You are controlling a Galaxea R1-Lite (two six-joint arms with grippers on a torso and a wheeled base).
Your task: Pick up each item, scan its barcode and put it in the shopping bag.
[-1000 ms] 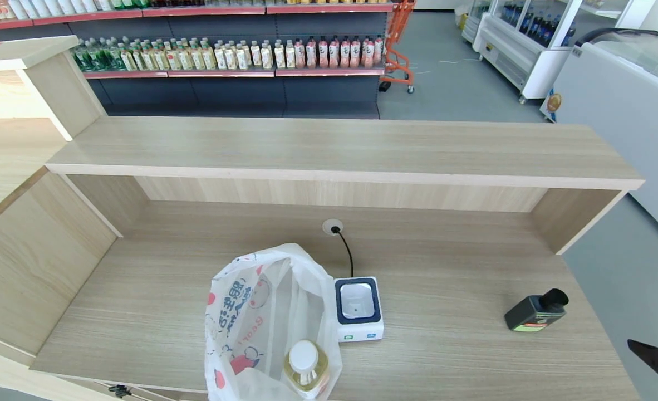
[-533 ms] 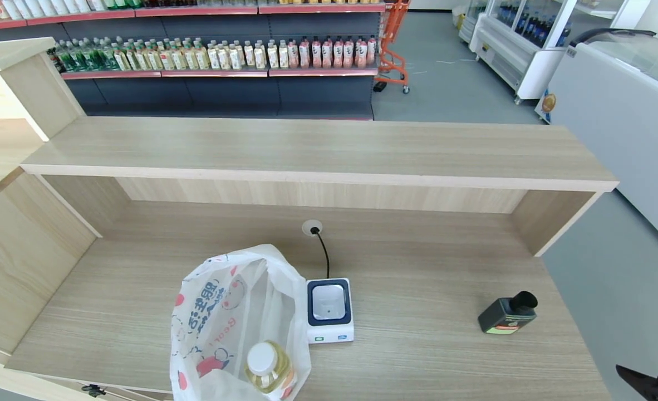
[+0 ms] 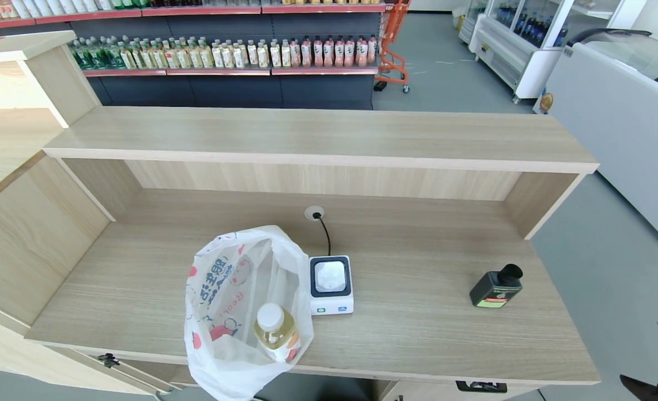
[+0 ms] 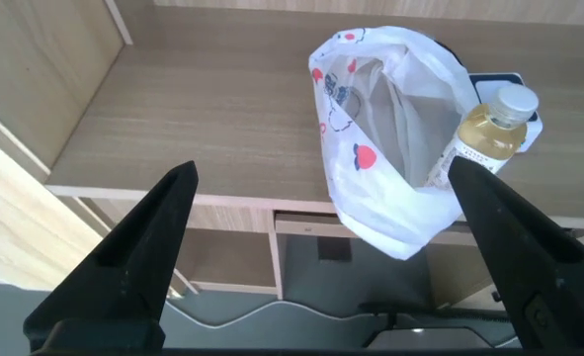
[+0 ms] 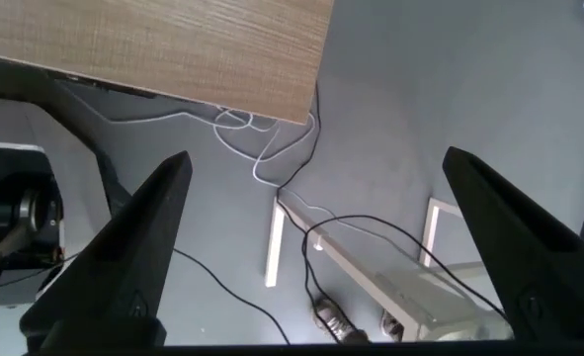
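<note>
now the dark bottle [image 3: 496,287] stands upright at the right of the counter [image 3: 418,334], cap up, far from the shopping bag [image 3: 217,289]. the left gripper [image 4: 323,170] and right gripper [image 5: 316,158] are spread wide, holding nothing.

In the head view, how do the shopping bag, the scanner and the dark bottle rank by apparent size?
1. shopping bag, clearly the largest.
2. scanner.
3. dark bottle, only slightly smaller than the scanner; the gap is small.
</note>
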